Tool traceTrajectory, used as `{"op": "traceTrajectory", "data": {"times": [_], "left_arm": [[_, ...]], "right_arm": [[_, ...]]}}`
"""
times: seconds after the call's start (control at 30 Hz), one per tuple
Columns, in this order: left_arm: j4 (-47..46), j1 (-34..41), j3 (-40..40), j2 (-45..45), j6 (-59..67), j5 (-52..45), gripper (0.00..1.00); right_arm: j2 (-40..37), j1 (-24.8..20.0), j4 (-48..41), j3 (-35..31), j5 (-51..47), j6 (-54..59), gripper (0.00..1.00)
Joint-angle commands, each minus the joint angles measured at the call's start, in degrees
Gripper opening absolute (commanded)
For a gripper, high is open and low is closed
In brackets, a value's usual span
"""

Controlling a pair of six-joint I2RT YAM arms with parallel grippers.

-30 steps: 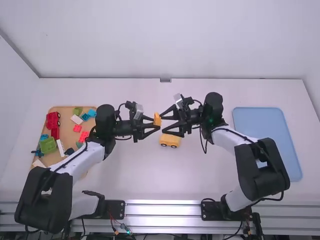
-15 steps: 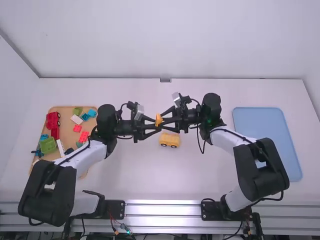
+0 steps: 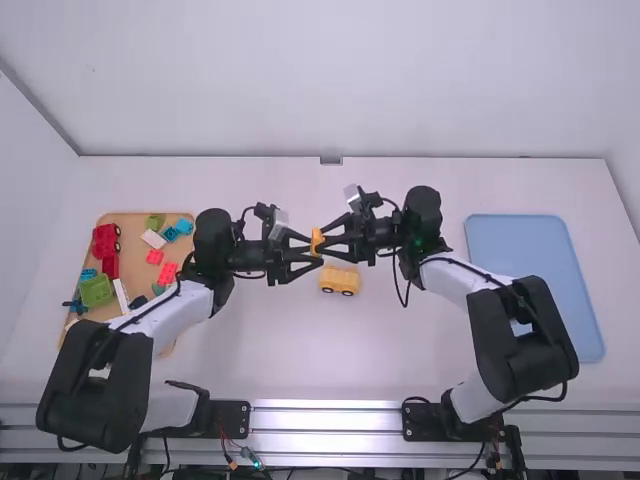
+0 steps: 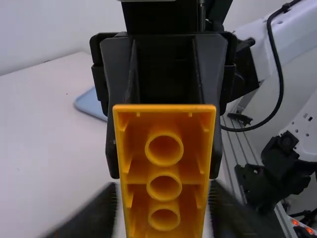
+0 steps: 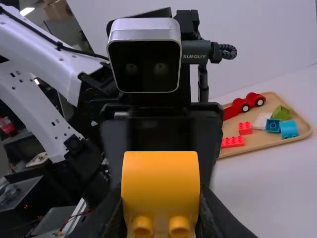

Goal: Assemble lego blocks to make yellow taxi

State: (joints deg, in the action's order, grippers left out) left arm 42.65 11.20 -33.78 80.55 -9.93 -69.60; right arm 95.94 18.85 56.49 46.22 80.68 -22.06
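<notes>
- High view: the yellow car base (image 3: 340, 280) stands on its wheels on the white table (image 3: 300, 350), between the two arms' reach, and serves as the landmark here.
- High view: the orange block (image 3: 317, 238) is held up off the table, a little to the left of the yellow car base and on its far side.
- High view: the right gripper (image 3: 324, 244) comes in from the right and the left gripper (image 3: 315, 249) from the left; they meet at the block, near the yellow car base.
- High view: the wooden tray (image 3: 135, 262) lies well apart to the left of the yellow car base, with red, green, blue and white pieces in it; the blue tray (image 3: 520, 250) lies well apart to its right.
- Left wrist view: the block shows its hollow side, with three round tubes in a row. The right gripper is closed on it, one finger against each side. Whether the left gripper grips it too cannot be told.
- Right wrist view: the block turns its smooth curved face and two studs to the camera, between the right gripper's fingers. Beyond it, in the tray left of the yellow car base, sit red wheeled pieces (image 5: 240, 105), red bricks (image 5: 233, 142) and a green piece (image 5: 282, 113).
</notes>
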Motion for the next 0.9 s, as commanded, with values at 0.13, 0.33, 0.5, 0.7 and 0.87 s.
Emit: {"op": "traceTrajectory", "data": {"times": [0.13, 0.33, 0.5, 0.7, 0.87], "left_arm": [[-0.9, 0.4, 0.2, 0.8, 0.7, 9.1, 0.99], [-10.3, 0.1, 0.2, 0.8, 0.4, 22.9, 0.99], [-16.3, 0.4, 0.2, 0.8, 8.8, 28.3, 0.99], [-13.9, -1.0, -0.1, 0.8, 14.3, 28.7, 1.00], [-18.1, -2.1, -2.7, 0.8, 22.9, 28.8, 0.99]], "right_arm": [[0.3, -0.9, 0.3, -0.1, -11.9, -0.5, 0.09], [0.3, -4.3, -5.0, -0.1, -13.3, 5.7, 0.06], [0.3, -4.9, -16.5, -0.1, -24.0, 12.3, 0.02], [-3.1, -3.5, -33.9, 1.5, -39.7, 21.3, 0.02], [-4.5, -0.6, -67.0, 12.6, -60.7, 29.4, 0.00]]}}
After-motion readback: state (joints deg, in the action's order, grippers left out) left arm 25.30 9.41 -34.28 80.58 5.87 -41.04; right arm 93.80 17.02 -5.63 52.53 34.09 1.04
